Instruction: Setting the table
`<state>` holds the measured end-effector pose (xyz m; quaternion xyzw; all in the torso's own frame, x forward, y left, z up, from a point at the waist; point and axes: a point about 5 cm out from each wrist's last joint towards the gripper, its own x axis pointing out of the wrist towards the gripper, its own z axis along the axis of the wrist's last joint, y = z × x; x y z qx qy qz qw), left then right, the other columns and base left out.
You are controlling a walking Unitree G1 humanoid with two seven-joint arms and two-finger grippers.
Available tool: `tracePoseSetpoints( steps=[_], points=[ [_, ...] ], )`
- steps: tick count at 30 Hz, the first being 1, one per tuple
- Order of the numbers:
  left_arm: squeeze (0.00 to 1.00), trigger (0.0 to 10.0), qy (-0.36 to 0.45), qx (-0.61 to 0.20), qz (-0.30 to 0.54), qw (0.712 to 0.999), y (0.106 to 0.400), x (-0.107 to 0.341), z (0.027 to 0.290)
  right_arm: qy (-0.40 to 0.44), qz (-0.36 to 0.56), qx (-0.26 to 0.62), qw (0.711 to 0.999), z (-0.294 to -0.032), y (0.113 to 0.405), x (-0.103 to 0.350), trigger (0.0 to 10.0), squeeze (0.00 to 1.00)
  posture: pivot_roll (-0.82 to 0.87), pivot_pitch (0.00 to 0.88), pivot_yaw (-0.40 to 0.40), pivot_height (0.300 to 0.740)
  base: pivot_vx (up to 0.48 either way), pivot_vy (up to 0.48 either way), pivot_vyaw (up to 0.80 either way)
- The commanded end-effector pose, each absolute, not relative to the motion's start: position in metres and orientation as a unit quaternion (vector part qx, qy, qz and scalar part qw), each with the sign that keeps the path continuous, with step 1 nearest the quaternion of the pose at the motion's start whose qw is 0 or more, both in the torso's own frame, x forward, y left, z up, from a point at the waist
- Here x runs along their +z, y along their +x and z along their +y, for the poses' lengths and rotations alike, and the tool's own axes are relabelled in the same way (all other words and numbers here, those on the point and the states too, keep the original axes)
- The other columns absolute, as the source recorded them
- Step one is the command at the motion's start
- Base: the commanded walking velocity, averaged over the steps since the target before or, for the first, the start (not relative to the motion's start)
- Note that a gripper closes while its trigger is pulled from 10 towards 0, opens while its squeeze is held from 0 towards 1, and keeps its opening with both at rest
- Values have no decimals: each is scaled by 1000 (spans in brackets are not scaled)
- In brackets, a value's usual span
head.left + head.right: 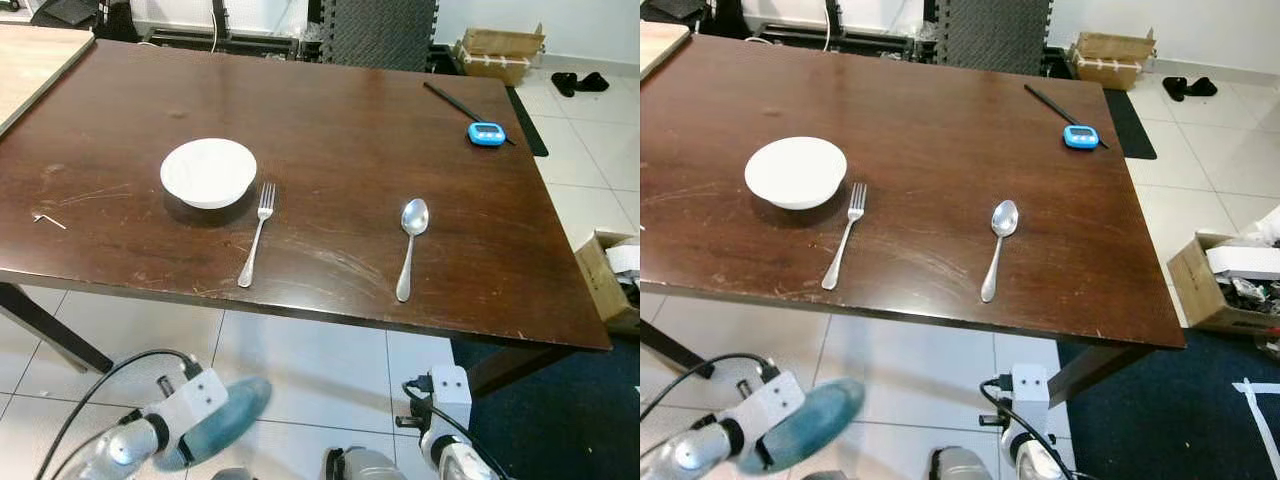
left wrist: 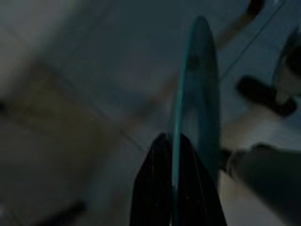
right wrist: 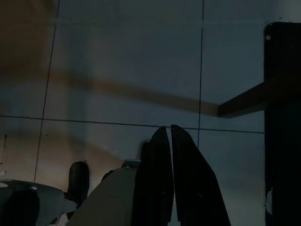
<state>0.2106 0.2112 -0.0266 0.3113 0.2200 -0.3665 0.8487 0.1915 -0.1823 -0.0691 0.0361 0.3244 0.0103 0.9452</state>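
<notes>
Table (image 1: 330,110) first: dark brown wood, scratched up near the front edge, and both arms sit down below that edge over the tiled floor (image 1: 300,370). Starting on the left, the left gripper (image 2: 173,160) has its two black fingers clamped on the rim of a teal plate (image 1: 222,418), which it holds edge-on out past the fingertips, low and short of the table's front edge. Up on the tabletop, well beyond those fingers, there's a tiny bent metal piece (image 1: 47,219) near the left side, then a white bowl (image 1: 208,171), and a fork (image 1: 257,233) lying just beside the bowl on its right, tines pointing away from the robot. Further right, well apart from the fork, a spoon (image 1: 409,245) lies the same way, bowl end away. At the far right corner of the table a small blue timer (image 1: 486,133) sits touching a pair of black chopsticks (image 1: 462,106). The right gripper (image 3: 168,134) hangs below the table edge too, nearer the spoon's side, fingers pressed together with only a thin slit between them and nothing in them; past its tips is just floor tile and a dark table leg (image 3: 244,101). Off to the right on the floor sits an open cardboard box (image 1: 1225,280), and another cardboard box (image 1: 498,52) and a pair of black slippers (image 1: 578,82) lie beyond the table's far end.
</notes>
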Motion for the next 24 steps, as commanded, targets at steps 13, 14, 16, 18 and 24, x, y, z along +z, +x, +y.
tracePoseSetpoints(
  steps=[13,14,16,18,24],
  points=[
    [0,10000,338,-449,64,824,227,24,201,36,323,14,946,-183,187,-70,10000,0,56,71,8,740,0,0,0],
    [0,10000,337,-459,54,820,227,28,198,37,322,14,946,-183,187,-70,10000,0,54,73,9,740,0,0,0],
    [0,10000,337,-469,47,815,228,31,195,37,322,14,946,-182,186,-71,10000,0,54,73,9,740,0,0,0],
    [0,10000,331,-498,22,801,229,44,187,37,323,14,945,-182,186,-71,10000,0,54,73,9,740,0,0,0],
    [0,10000,334,-538,-12,774,228,63,178,37,323,14,946,-182,186,-71,10000,0,54,72,9,740,0,0,0]
  ],
)
